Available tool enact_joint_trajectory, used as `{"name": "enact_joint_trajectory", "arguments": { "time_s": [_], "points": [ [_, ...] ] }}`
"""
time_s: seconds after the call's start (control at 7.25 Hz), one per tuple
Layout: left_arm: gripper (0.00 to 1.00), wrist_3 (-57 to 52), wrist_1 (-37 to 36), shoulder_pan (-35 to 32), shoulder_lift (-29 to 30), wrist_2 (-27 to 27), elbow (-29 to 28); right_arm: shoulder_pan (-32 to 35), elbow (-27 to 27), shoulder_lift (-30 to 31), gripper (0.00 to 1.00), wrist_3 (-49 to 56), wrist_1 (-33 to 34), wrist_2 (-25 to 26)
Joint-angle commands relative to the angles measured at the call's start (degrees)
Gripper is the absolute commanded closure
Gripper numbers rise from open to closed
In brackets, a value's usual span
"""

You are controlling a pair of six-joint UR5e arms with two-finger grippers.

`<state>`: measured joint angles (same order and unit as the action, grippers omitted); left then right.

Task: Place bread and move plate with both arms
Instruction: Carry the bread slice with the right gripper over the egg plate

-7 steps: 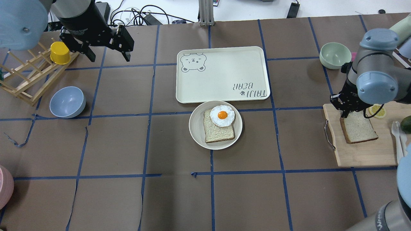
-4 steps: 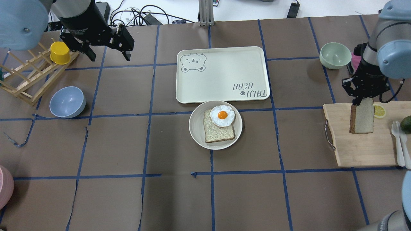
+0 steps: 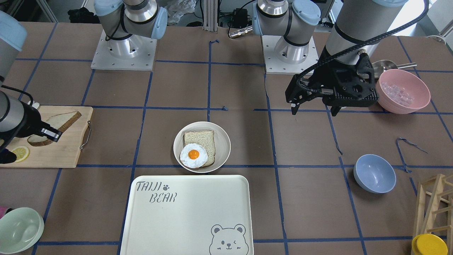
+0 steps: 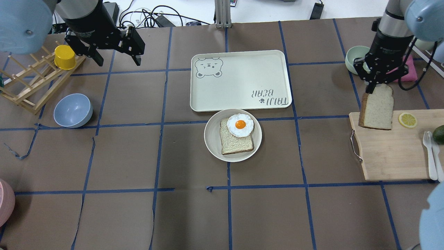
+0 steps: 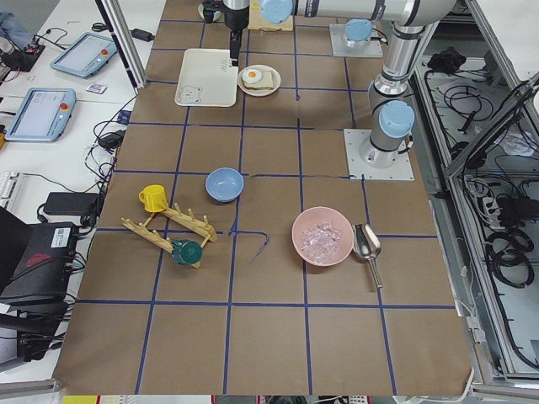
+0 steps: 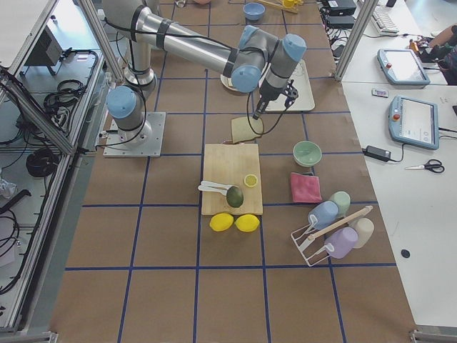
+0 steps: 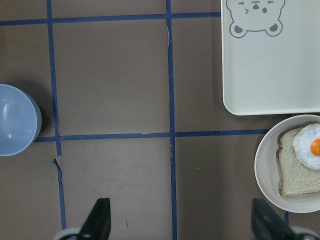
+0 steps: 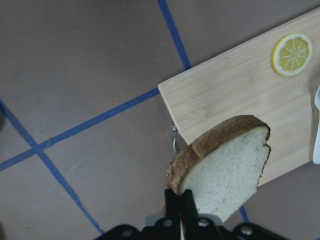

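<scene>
My right gripper is shut on the top edge of the bread, a large dark-crusted slice. The slice hangs in the air over the far left corner of the cutting board. The right wrist view shows the bread pinched between the shut fingers. The round cream plate sits at the table's middle and holds a smaller slice topped with a fried egg. My left gripper is open and empty, high over the far left of the table. The plate lies at the right edge of its wrist view.
The bear-print tray lies just beyond the plate. A pale green bowl sits behind my right gripper. A lemon slice and white cutlery lie on the board. A blue bowl and a wooden rack with a yellow cup are at left.
My right gripper has lifted the bread off the cutting board and carried it up and toward the board's far left corner. The left arm has not moved.
</scene>
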<state>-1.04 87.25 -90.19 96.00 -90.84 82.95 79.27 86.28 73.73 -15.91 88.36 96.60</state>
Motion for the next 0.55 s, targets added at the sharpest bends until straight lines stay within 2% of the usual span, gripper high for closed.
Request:
{"name": "enact_joint_trajectory", "arguments": {
  "time_s": [0.0, 0.14, 0.41],
  "points": [
    [0.0, 0.0, -0.2, 0.0, 0.1, 0.0, 0.0, 13.1, -1.2, -0.7, 1.0, -18.4, 0.1, -6.4],
    [0.0, 0.0, -0.8, 0.1, 0.2, 0.1, -0.1, 16.2, -1.3, -1.5, 1.0, -21.4, 0.3, -8.9],
    [0.0, 0.0, -0.9, 0.1, 0.3, 0.1, 0.0, 21.5, -1.5, -3.7, 1.0, -25.1, 3.1, -9.5]
  ]
}}
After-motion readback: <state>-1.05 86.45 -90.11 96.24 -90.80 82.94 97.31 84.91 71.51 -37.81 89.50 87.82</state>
